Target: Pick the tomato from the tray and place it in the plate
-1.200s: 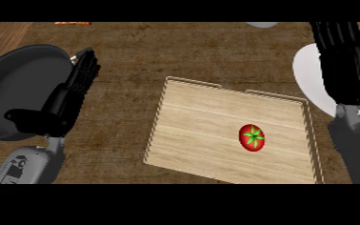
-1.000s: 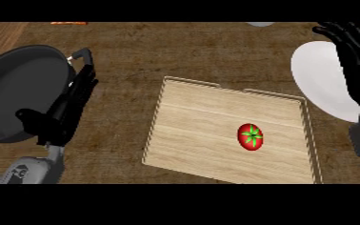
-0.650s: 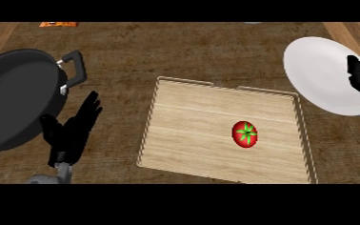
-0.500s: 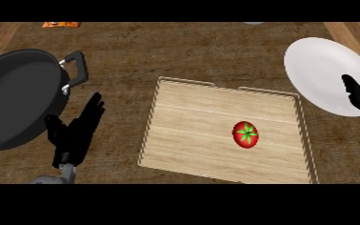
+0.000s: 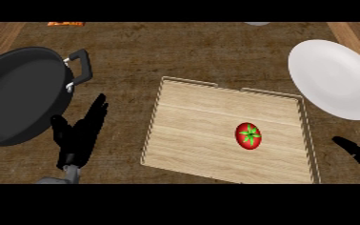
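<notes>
The left hand [image 5: 76, 136] is seen at the lower left, held open and upright. Its fingers [image 5: 97, 109] are stretched straight and slanted up toward the right, and the thumb [image 5: 59, 126] is set apart on their left. Just below the hand, a short piece of the grey forearm [image 5: 60, 179] is shown at the lower edge. Of the right hand [image 5: 347, 146], only a small black tip is shown at the right edge; its pose cannot be told.
</notes>
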### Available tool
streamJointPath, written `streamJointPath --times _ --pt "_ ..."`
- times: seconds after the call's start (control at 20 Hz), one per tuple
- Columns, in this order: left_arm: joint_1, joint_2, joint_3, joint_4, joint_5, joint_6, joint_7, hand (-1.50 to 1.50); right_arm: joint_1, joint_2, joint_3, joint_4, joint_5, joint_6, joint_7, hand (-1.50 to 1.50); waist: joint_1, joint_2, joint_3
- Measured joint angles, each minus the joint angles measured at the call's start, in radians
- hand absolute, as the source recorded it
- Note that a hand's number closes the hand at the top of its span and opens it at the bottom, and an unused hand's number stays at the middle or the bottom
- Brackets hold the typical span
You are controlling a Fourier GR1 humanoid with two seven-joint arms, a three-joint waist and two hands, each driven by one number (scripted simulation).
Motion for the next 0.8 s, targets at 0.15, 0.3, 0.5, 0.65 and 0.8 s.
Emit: streamJointPath --times 0.15,0.3,0.5,0.65,0.8 --pt "0.003 -0.001 0.004 -0.003 -0.001 0.001 0.000 0.00 0.047 -0.092 0.042 -0.062 0.035 0.078 0.109 -1.50 0.004 0.001 -0.001" --pt "0.003 -0.009 -0.005 -0.013 -0.014 0.011 0.010 0.00 0.062 -0.175 0.065 -0.135 0.057 0.146 0.237 -1.50 0.009 0.001 -0.001" --pt "-0.005 -0.025 -0.012 -0.004 -0.023 0.007 0.006 0.00 0.039 -0.237 0.115 -0.220 0.108 0.200 0.421 -1.50 0.017 0.002 0.000" --pt "-0.007 -0.035 -0.017 -0.005 -0.036 0.009 0.006 0.00 -0.022 -0.246 0.180 -0.242 0.158 0.225 0.555 -1.50 0.026 0.003 0.000" --pt "-0.016 -0.030 -0.004 0.004 -0.027 -0.012 0.015 0.00 -0.111 -0.218 0.280 -0.266 0.239 0.232 0.693 -1.50 0.033 0.004 0.001"
